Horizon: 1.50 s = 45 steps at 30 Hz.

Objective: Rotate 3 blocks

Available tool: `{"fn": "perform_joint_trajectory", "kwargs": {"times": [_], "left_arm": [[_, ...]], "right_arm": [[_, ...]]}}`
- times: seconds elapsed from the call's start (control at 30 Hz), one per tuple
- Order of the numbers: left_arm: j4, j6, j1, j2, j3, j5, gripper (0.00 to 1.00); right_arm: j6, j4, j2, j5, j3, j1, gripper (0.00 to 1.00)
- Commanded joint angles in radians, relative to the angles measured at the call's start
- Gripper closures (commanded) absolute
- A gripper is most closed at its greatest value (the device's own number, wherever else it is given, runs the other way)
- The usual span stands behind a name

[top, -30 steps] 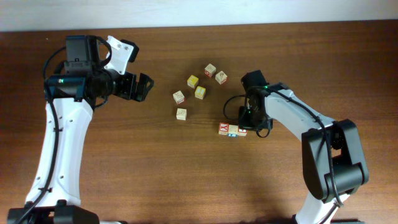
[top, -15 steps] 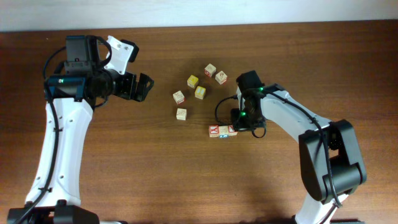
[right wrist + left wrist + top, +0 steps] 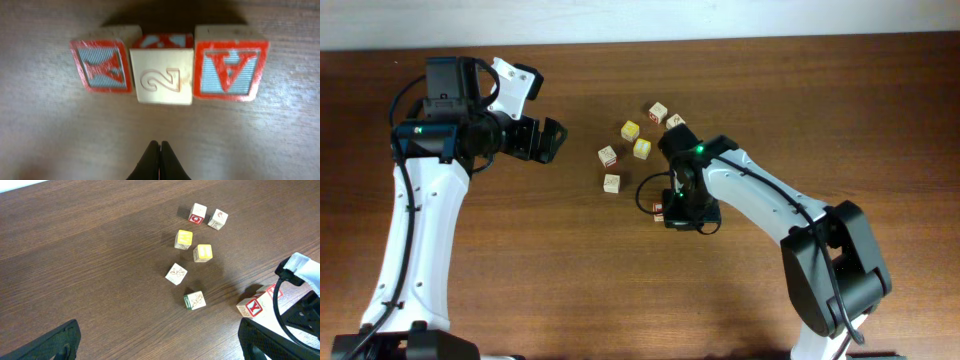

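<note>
- Just ahead of your right gripper's [image 3: 160, 150] fingertips, the three blocks [image 3: 165, 70] sit touching in one row, whose long axis runs side to side across the right wrist view.
- The Y block [image 3: 102, 66] and A block [image 3: 230, 67] show red-framed faces. The A's tip points toward the gripper.
- The 2 block [image 3: 162, 77] between them is pale.
- Your right jaws are closed on nothing. The left gripper [image 3: 550, 140] hangs wide open, well apart.

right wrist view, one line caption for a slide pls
Shut right gripper facing a row of three letter blocks, the middle one showing a 2.
</note>
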Motion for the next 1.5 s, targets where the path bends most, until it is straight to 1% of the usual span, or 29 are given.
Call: {"fn": "perform_joint_trajectory", "kwargs": {"times": [0.0,0.13,0.33,0.57,0.63,0.67,0.73,0.77,0.83,0.87,0.93,0.97,1.03,1.17,1.2,1.23,1.27,1.3,1.33,1.4,1.47], "left_arm": [[0.002,0.011,0.000,-0.004,0.014,0.014,0.01],[0.002,0.011,0.000,-0.004,0.014,0.014,0.01],[0.002,0.011,0.000,-0.004,0.014,0.014,0.01],[0.002,0.011,0.000,-0.004,0.014,0.014,0.01],[0.002,0.011,0.000,-0.004,0.014,0.014,0.01],[0.002,0.011,0.000,-0.004,0.014,0.014,0.01],[0.002,0.011,0.000,-0.004,0.014,0.014,0.01],[0.002,0.011,0.000,-0.004,0.014,0.014,0.01],[0.002,0.011,0.000,-0.004,0.014,0.014,0.01],[0.002,0.008,0.000,-0.004,0.014,0.019,0.01],[-0.047,-0.057,0.000,-0.004,0.014,0.063,0.01],[-0.054,-0.059,0.000,-0.004,0.013,0.063,0.01],[-0.045,-0.075,-0.001,-0.004,0.013,0.153,0.01],[-0.053,-0.075,-0.062,0.039,-0.011,0.165,0.00],[-0.053,-0.076,-0.096,0.069,-0.019,0.165,0.64],[-0.052,-0.107,-0.121,0.098,-0.024,0.164,1.00],[-0.051,-0.136,-0.138,0.122,-0.028,0.163,1.00],[-0.051,-0.203,-0.169,0.168,-0.032,0.151,1.00],[-0.050,-0.283,-0.203,0.214,-0.040,0.093,1.00],[-0.046,-0.390,-0.264,0.286,-0.056,-0.011,1.00],[-0.040,-0.470,-0.323,0.349,-0.060,-0.078,1.00]], "right_arm": [[0.034,0.033,-0.017,0.041,-0.031,-0.002,0.96],[0.033,0.130,-0.017,0.042,-0.084,-0.002,0.96],[0.033,0.185,-0.017,0.064,-0.090,-0.002,0.96],[0.017,0.185,-0.018,0.060,-0.087,-0.003,0.96],[0.011,0.141,-0.040,0.039,-0.058,-0.012,0.96],[-0.027,0.102,-0.084,0.020,-0.024,-0.019,0.96],[-0.066,0.040,-0.173,0.018,0.015,-0.053,0.96],[-0.092,0.023,-0.233,0.007,0.016,-0.101,0.96],[-0.188,0.023,-0.277,-0.070,0.015,-0.211,0.96],[-0.232,0.026,-0.269,-0.110,0.013,-0.250,0.96],[-0.292,0.051,-0.236,-0.161,-0.009,-0.304,0.96],[-0.294,0.064,-0.217,-0.161,-0.017,-0.319,0.96],[-0.294,0.084,-0.146,-0.161,-0.021,-0.341,0.96],[-0.302,0.122,-0.043,-0.180,-0.021,-0.339,0.96],[-0.302,0.127,-0.026,-0.180,-0.021,-0.342,0.96],[-0.302,0.130,-0.016,-0.183,-0.021,-0.346,0.96],[-0.302,0.137,-0.012,-0.183,-0.024,-0.346,0.96],[-0.302,0.150,-0.011,-0.183,-0.033,-0.346,0.96],[-0.301,0.163,-0.011,-0.183,-0.046,-0.345,0.96],[-0.301,0.190,-0.011,-0.183,-0.076,-0.346,0.96],[-0.298,0.216,-0.011,-0.196,-0.105,-0.345,0.96]]}}
